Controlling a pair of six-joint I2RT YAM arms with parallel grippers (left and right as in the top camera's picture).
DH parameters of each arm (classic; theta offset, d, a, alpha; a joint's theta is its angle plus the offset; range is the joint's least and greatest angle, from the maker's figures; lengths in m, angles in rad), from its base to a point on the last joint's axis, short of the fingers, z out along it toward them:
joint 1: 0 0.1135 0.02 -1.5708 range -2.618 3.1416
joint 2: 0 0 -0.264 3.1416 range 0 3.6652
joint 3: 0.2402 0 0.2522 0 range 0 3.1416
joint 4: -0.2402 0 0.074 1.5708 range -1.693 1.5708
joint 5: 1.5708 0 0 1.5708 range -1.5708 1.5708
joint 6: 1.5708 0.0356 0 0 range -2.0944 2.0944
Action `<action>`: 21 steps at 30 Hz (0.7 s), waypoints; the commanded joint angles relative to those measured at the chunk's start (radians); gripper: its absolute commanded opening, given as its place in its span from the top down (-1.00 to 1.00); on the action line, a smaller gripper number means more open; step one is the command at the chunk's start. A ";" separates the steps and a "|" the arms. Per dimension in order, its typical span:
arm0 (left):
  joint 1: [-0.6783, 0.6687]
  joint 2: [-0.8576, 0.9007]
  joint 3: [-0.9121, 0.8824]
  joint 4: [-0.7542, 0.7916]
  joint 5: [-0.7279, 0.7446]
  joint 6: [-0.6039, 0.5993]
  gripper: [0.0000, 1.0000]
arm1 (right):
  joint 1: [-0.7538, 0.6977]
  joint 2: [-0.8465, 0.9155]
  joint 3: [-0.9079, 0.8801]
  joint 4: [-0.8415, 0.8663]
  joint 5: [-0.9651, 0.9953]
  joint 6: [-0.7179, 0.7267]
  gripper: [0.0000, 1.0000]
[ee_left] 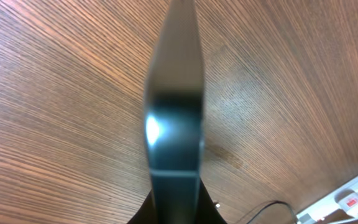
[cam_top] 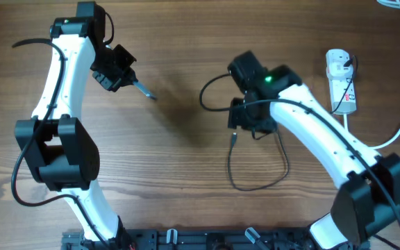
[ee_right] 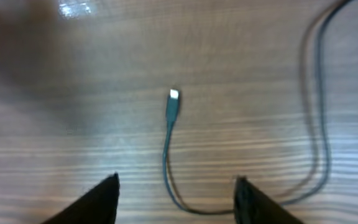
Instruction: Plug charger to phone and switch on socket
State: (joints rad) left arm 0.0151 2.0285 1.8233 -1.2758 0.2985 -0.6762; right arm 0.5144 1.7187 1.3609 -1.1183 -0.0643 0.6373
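Hovering w/ jaws spread, right gripper point(ee_right: 176, 186) is over charger tip point(ee_right: 173, 102) on table point(cam_top: 186, 160), while left gripper point(cam_top: 129, 78) pinches phone point(ee_left: 174, 124), held edge-on.

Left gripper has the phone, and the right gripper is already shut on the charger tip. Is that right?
Not quite. The left gripper does hold the phone, but the right gripper is open, not shut on the charger: the right wrist view shows its tip lying free on the table beyond the fingers.
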 commanded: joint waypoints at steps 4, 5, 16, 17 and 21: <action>0.002 -0.033 0.015 0.000 -0.023 0.018 0.92 | 0.005 0.037 -0.118 0.079 -0.050 -0.002 -0.08; 0.002 -0.033 0.015 0.000 -0.024 0.018 0.92 | 0.005 0.051 -0.118 0.082 -0.049 -0.001 -0.05; 0.002 -0.033 0.015 -0.001 -0.024 0.019 0.92 | 0.063 0.169 -0.118 0.155 -0.046 0.073 0.06; 0.002 -0.033 0.015 -0.001 -0.024 0.019 0.92 | 0.063 0.171 -0.118 0.158 -0.045 0.074 0.09; 0.002 -0.033 0.015 -0.001 -0.024 0.019 0.92 | 0.063 0.176 -0.137 0.180 -0.038 0.073 0.18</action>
State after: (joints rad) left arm 0.0151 2.0285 1.8233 -1.2762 0.2813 -0.6735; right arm 0.5762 1.8763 1.2495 -0.9508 -0.1043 0.6910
